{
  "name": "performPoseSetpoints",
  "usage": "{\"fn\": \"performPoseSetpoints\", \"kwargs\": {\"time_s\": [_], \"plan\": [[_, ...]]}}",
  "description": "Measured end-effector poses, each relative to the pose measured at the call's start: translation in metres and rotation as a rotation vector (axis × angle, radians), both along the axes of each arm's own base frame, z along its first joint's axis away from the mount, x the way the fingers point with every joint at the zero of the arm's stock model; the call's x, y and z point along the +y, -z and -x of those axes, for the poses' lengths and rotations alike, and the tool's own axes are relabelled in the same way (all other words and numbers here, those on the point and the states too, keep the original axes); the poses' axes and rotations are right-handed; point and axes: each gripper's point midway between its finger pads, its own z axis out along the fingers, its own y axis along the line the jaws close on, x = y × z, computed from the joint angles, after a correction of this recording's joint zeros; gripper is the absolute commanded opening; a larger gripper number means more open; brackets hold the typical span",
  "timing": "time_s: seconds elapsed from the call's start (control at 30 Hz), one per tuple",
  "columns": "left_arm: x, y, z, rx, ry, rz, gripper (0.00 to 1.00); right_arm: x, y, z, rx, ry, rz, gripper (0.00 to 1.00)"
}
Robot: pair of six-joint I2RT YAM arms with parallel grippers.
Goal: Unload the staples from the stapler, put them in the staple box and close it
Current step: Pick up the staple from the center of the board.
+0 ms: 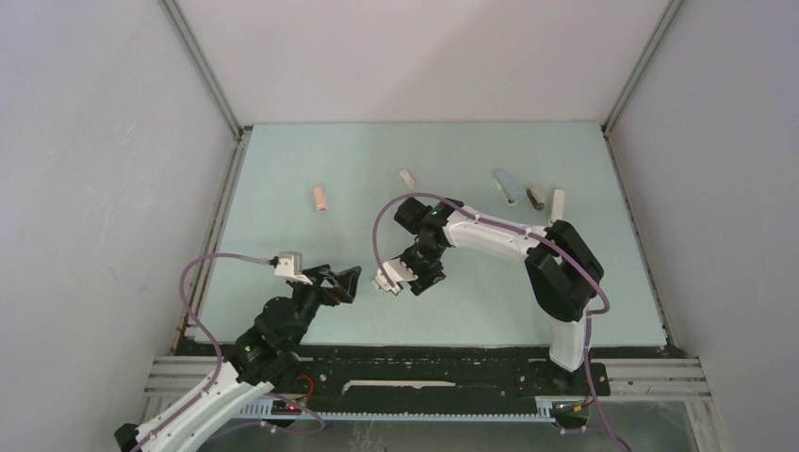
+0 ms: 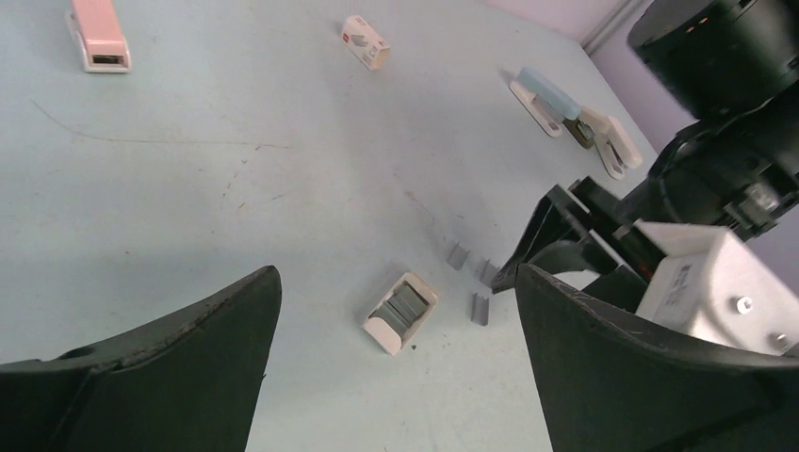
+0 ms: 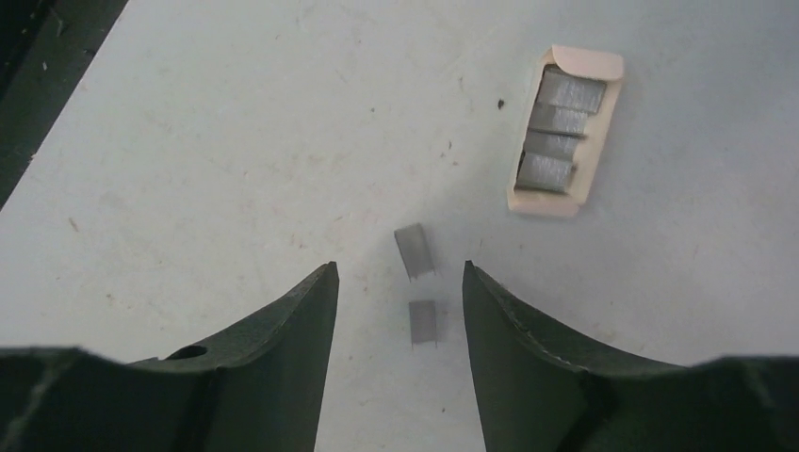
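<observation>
Staples (image 3: 415,251) lie loose on the pale table (image 3: 188,141) as short grey strips: two show in the right wrist view and three in the left wrist view, none inside any stapler. The right gripper (image 3: 399,273) is poised over them with its jaws apart. Two strips lie in the gap between its fingers (image 3: 292,358), touching neither, so nothing is held. Just beside the strips rests an open cardboard box (image 3: 563,132) holding further grey blocks of staples. The left gripper (image 2: 398,273) stands near, facing the right one across the box, its jaws spread wide and empty. Well apart, toward the far edge, lie a pink stapler (image 1: 321,198), a small white box (image 1: 406,176), a blue stapler (image 1: 506,185) and a white stapler (image 1: 558,202).
</observation>
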Motion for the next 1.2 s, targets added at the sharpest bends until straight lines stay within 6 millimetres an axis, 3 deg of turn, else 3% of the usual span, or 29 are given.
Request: {"fn": "performPoseSetpoints", "kwargs": {"time_s": [0.17, 0.53, 1.03, 1.2], "plan": [[0.005, 0.003, 0.0, 0.0, -0.019, -0.002, 1.0, 0.005, 0.019, -0.001, -0.002, -0.015, 0.072, 0.54], [0.007, 0.005, 0.001, 0.006, -0.025, -0.01, 1.0, -0.005, 0.046, -0.011, -0.039, -0.007, 0.173, 0.47], [0.007, 0.002, 0.001, -0.004, -0.025, 0.002, 1.0, 0.0, 0.047, -0.019, -0.061, 0.025, 0.178, 0.4], [0.008, 0.001, 0.002, -0.009, -0.025, 0.007, 1.0, -0.001, 0.048, -0.017, -0.049, 0.048, 0.187, 0.32]]}}
